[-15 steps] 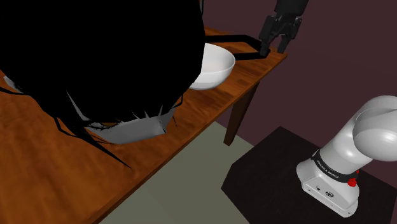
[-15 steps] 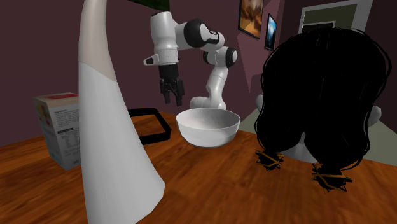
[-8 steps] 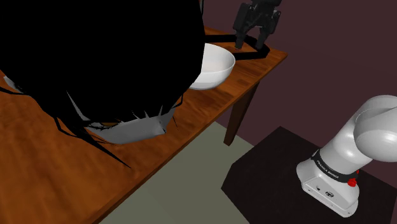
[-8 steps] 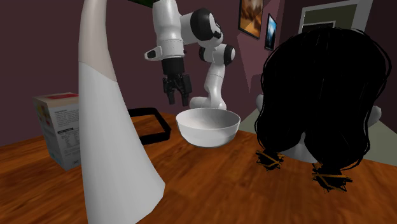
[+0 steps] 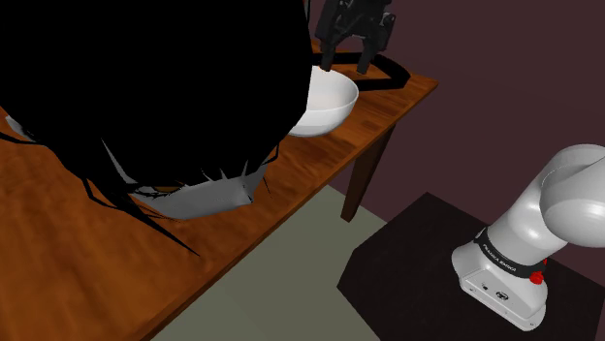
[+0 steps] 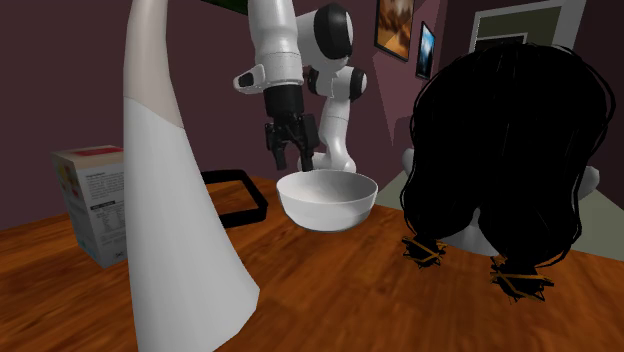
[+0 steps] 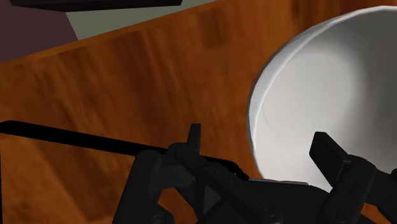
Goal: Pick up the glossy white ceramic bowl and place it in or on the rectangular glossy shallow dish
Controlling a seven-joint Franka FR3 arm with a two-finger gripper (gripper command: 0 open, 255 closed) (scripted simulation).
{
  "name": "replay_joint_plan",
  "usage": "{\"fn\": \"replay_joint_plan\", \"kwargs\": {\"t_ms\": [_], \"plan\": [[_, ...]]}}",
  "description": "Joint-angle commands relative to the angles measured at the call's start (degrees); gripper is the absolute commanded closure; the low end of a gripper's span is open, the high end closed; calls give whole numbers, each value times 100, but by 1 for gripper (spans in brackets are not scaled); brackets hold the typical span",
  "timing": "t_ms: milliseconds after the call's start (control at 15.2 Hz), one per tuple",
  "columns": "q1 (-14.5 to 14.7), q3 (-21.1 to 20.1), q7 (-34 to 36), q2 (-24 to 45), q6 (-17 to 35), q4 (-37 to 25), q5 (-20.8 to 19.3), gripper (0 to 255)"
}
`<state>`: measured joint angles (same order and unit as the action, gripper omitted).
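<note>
Gripper (image 6: 294, 159) fingers wide apart, holding nothing. White bowl (image 6: 328, 197) sits on the wooden table (image 5: 116, 252), just under the fingertips: its near rim falls between them, one finger (image 7: 327, 151) over the hollow, the other over bare wood. Black rectangular dish (image 6: 249, 196) lies beside the bowl, on the outer finger's side.

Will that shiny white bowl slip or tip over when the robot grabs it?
It may be slippery: the white bowl looks smooth and glossy, and the open gripper seems lined up to pinch just its thin rim. Held by one edge, it would probably tilt. Its rounded underside might let it rock on the table if nudged.
</note>
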<state>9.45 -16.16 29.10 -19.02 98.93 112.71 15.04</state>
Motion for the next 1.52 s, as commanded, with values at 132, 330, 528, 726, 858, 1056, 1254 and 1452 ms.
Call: {"fn": "replay_joint_plan", "kwargs": {"t_ms": [132,330,528,726,858,1056,1254,1452], "plan": [[26,-62,14,24,289,246,26,0],[41,-96,7,30,485,433,43,0],[41,-96,7,30,485,433,43,0],[41,-96,7,30,485,433,43,0],[41,-96,7,30,484,432,43,255],[41,-96,7,30,484,432,43,255],[40,-96,7,30,484,432,42,255],[41,-96,8,30,485,433,43,255]]}}
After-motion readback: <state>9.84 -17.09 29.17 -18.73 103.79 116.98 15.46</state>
